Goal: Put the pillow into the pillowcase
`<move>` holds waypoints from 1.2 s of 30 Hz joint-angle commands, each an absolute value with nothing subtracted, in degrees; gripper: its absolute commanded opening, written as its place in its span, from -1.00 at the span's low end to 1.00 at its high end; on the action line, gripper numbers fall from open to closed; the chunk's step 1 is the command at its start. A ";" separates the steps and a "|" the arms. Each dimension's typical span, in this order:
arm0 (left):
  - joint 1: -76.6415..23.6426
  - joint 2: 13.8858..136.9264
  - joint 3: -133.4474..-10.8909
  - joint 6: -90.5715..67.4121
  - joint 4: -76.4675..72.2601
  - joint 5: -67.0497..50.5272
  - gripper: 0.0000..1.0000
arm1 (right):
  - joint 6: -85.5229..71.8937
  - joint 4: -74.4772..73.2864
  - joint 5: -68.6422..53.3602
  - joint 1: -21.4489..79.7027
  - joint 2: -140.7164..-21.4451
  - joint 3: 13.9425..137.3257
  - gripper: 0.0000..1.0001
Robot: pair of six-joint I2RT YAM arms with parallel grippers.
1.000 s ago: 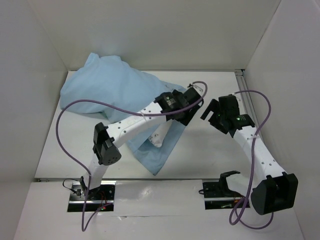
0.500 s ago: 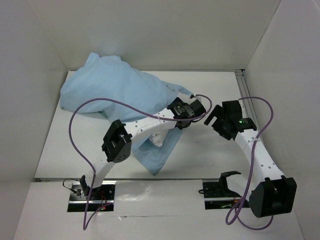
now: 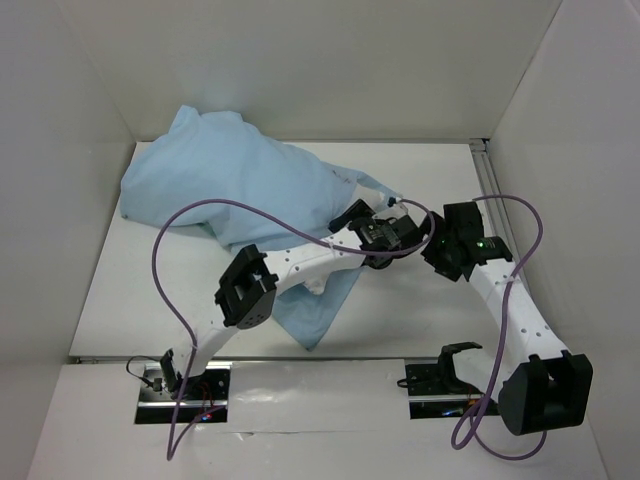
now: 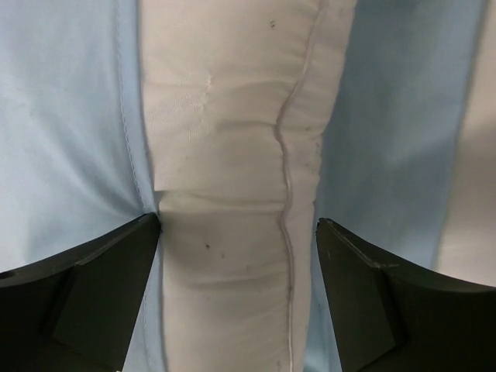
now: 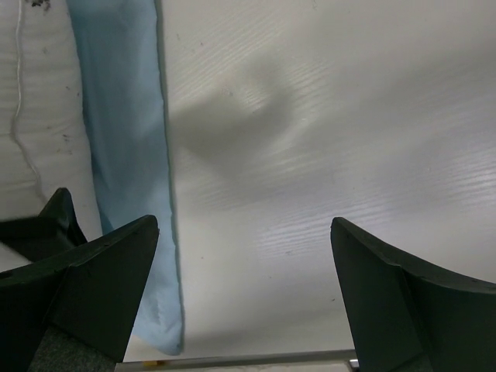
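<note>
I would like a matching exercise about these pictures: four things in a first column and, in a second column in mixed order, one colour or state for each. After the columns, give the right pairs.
Column one
1. pillow
2. pillowcase
3. cable of the left arm
4. right gripper

Column two
A. purple
B. open, above the table
C. white, between the open fingers of the left gripper
D. light blue

Right pairs: 1-C, 2-D, 3-A, 4-B.
</note>
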State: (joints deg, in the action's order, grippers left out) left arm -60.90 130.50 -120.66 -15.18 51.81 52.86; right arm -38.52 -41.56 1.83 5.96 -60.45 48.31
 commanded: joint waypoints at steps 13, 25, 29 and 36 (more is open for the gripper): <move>-51.95 134.92 -126.12 -22.42 55.28 58.10 -1.00 | -37.62 -42.18 3.60 5.54 -58.54 49.13 0.98; -41.76 111.46 -133.95 -26.44 55.38 12.50 -1.00 | -28.04 -28.58 -4.50 13.84 -60.29 55.62 0.83; -38.76 107.41 -134.99 -28.56 54.84 4.84 -1.00 | -30.32 -22.69 3.68 23.96 -65.20 59.76 0.83; -37.62 104.77 -137.37 -32.43 54.23 0.97 -1.00 | -33.13 -7.75 3.16 31.38 -75.57 63.27 0.75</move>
